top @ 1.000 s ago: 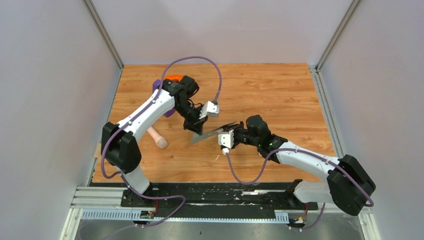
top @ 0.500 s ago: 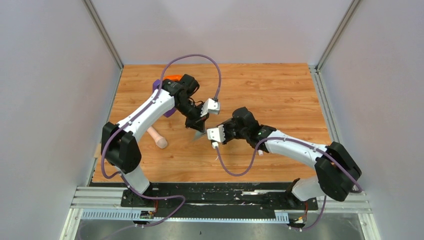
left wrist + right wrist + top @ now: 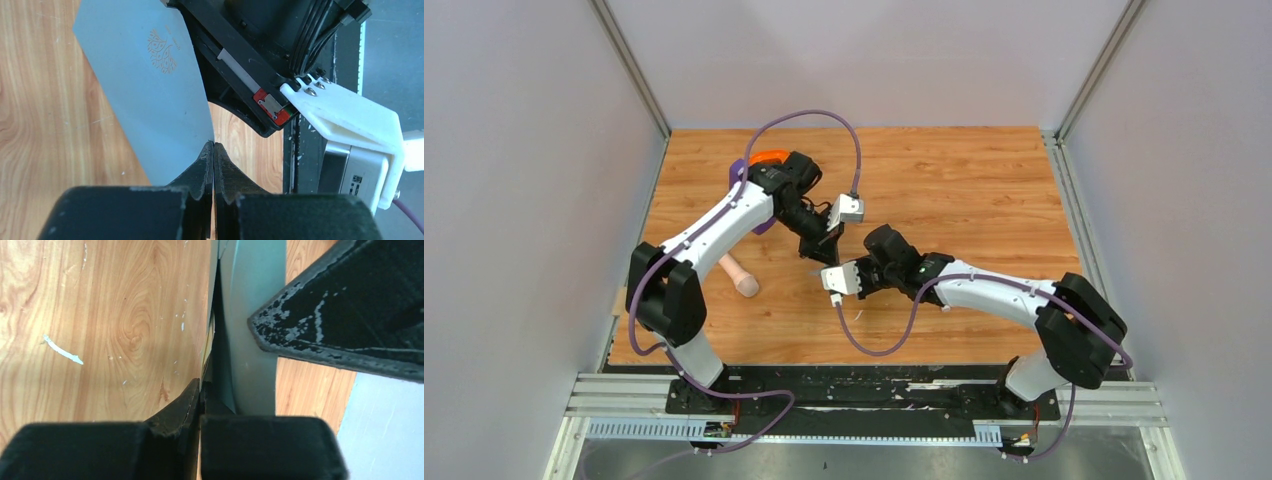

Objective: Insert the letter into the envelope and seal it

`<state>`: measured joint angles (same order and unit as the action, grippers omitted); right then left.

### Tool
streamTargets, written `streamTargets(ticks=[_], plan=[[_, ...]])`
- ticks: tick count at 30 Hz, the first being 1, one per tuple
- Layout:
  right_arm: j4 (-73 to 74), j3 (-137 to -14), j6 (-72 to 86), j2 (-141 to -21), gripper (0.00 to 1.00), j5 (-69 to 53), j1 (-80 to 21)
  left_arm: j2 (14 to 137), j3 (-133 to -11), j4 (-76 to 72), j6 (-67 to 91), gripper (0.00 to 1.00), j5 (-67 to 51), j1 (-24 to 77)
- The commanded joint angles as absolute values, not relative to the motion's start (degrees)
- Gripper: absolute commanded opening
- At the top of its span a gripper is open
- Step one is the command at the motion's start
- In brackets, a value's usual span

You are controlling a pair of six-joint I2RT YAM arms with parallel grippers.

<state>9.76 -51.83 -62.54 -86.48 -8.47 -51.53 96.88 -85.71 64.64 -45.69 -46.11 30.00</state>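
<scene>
Since a second ago our right arm has swung leftward, bringing the right gripper (image 3: 200, 386) close against the left one, and the envelope (image 3: 150, 95), which then showed from above as a long sliver between the two, is now almost hidden under them. Nearest to our bases, the right gripper is pinched tight on the envelope's near edge, its jaws meeting with only paper between them. On the wooden surface (image 3: 100, 315) to that gripper's near side lies a small white scrap (image 3: 62, 351). The envelope itself hangs off the surface, tilted, a grey-teal sheet with a pale printed motif (image 3: 161, 47) on its face. In the dark fold by the right gripper a thin pale edge shows; we cannot tell whether that is the letter. Just beyond, the left gripper (image 3: 214, 146) is clamped on the envelope's far corner, jaws fully together on it. Left of the envelope a pinkish cylinder (image 3: 740, 276) lies on the surface, apart from it. Farther back than the envelope, behind our left arm, sits an orange and purple object (image 3: 767, 158).
</scene>
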Motion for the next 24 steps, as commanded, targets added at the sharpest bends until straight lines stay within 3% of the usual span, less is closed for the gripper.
streamTargets(ticks=[1,4,7,10,24], plan=[[15.5,-54.7,-56.7,-85.2,0.00,-6.2,-52.7,95.5,-85.1,61.5,-42.1,0.00,-51.2,29.5],[16.4,-55.7,-54.0,-84.1,0.03,-6.3,-53.2,95.2,-84.7,60.9,-40.5,0.00,-53.0,29.5],[16.4,-56.2,-52.6,-84.4,0.23,-6.4,-53.3,94.3,-84.1,60.1,-38.7,0.00,-55.9,29.5],[14.7,-55.7,-52.6,-86.4,0.35,-4.4,-53.3,93.4,-82.5,57.9,-37.0,0.00,-57.8,28.4],[6.7,-50.4,-46.1,-88.6,0.40,-10.7,-50.5,96.5,-80.3,55.9,-37.6,0.00,-56.7,23.5]])
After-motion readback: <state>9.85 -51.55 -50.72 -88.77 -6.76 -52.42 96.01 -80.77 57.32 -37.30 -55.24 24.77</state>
